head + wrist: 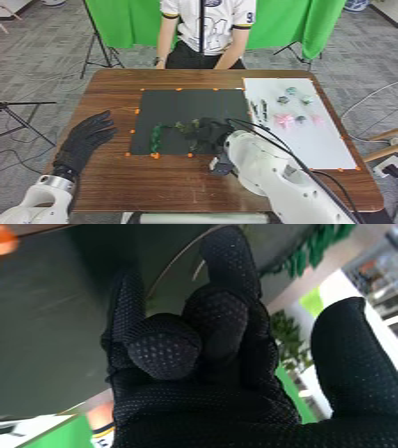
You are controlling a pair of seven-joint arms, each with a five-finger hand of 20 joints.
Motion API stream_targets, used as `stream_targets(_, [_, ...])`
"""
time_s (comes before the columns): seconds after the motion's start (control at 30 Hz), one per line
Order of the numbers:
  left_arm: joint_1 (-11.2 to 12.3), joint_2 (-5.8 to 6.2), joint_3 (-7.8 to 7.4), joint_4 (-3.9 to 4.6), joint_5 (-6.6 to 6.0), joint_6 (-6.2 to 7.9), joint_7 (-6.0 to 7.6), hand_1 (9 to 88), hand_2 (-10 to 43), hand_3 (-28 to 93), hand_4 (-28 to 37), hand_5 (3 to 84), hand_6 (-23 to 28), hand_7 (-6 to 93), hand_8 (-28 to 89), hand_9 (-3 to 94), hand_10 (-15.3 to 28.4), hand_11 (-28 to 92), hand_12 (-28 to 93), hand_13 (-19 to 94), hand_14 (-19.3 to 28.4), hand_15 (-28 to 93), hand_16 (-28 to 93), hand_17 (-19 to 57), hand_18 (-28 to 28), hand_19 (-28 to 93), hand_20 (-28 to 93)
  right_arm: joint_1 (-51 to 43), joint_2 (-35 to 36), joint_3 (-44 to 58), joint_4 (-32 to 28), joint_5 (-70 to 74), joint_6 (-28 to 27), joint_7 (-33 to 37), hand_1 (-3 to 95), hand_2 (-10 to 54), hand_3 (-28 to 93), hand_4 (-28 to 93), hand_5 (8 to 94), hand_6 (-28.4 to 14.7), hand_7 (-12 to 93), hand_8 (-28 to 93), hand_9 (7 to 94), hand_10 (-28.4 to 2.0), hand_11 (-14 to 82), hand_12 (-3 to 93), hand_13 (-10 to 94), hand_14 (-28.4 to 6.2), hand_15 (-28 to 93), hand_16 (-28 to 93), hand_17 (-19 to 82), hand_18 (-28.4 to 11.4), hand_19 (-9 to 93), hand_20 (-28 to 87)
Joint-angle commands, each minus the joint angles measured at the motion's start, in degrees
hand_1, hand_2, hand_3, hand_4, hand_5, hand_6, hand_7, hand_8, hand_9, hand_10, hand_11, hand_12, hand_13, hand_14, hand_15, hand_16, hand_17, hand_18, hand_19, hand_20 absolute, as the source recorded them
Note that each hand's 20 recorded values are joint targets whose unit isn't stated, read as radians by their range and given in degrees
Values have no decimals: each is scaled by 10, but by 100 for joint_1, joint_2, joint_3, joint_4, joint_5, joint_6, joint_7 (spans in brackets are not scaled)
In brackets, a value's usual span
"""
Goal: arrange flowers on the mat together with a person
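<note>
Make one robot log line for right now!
right robot hand: over dark mat | left robot hand: beside mat | green sprig: on mat | pink flowers: on white sheet

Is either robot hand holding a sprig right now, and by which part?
The left robot hand holds nothing. Whether the right robot hand grips the leafy green sprig beside it cannot be told.

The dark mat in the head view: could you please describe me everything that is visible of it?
The dark mat is matt, rectangular and flat on the brown table, beside the white sheet. Small orange pieces line its edges. Green sprigs lie on its near part, where the right hand covers some of it.
</note>
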Motion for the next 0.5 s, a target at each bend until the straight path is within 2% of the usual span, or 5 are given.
stream_targets(0.03, [81, -31, -41, 4, 18, -27, -6, 264, -26, 692, -245, 326, 29, 236, -117, 295, 116, 279, 175, 272, 141, 399, -21, -63, 203, 502, 96, -913, 555, 1412, -182, 1518, 1586, -1476, 181, 126, 732, -257, 756, -38, 376, -99, 800, -126, 587, 328, 735, -126, 784, 239, 254, -198, 708, 233])
stream_targets(0.23, [182, -18, -130, -40, -217, 68, 116, 264, -26, 692, -245, 327, 28, 236, -117, 294, 116, 278, 175, 272, 141, 398, -21, -63, 202, 501, 96, -1790, 830, 2858, 17, 3422, 1662, -2252, 186, 116, 766, -267, 629, -50, 328, -126, 645, -170, 431, 271, 584, -148, 630, 187, 190, -213, 611, 228])
stream_targets(0.33, [137, -23, -223, -72, -85, 8, 119, 265, -26, 691, -246, 327, 28, 236, -118, 294, 117, 278, 175, 272, 142, 398, -21, -63, 202, 501, 96, -2391, 919, 3542, -28, 3826, 1705, -2635, 176, 116, 772, -267, 587, -55, 314, -122, 605, -174, 374, 254, 537, -153, 588, 174, 182, -218, 609, 230])
stream_targets(0.37, [176, -2, -254, -116, -28, 142, 211, 266, -26, 691, -246, 326, 28, 235, -117, 294, 116, 278, 175, 271, 142, 398, -21, -63, 202, 501, 96, -2571, 892, 3762, -99, 3932, 1750, -2592, 173, 115, 777, -268, 570, -56, 310, -125, 582, -175, 345, 245, 514, -154, 565, 167, 174, -219, 600, 227])
stream_targets(0.5, [328, 3, -505, -243, -97, 253, 352, 265, -25, 691, -246, 327, 28, 235, -116, 295, 116, 278, 175, 271, 142, 399, -20, -63, 202, 502, 96, -3206, 832, 4317, -249, 3804, 2162, -2854, 163, 112, 791, -269, 528, -58, 285, -127, 538, -175, 285, 229, 478, -152, 517, 158, 160, -223, 590, 227])
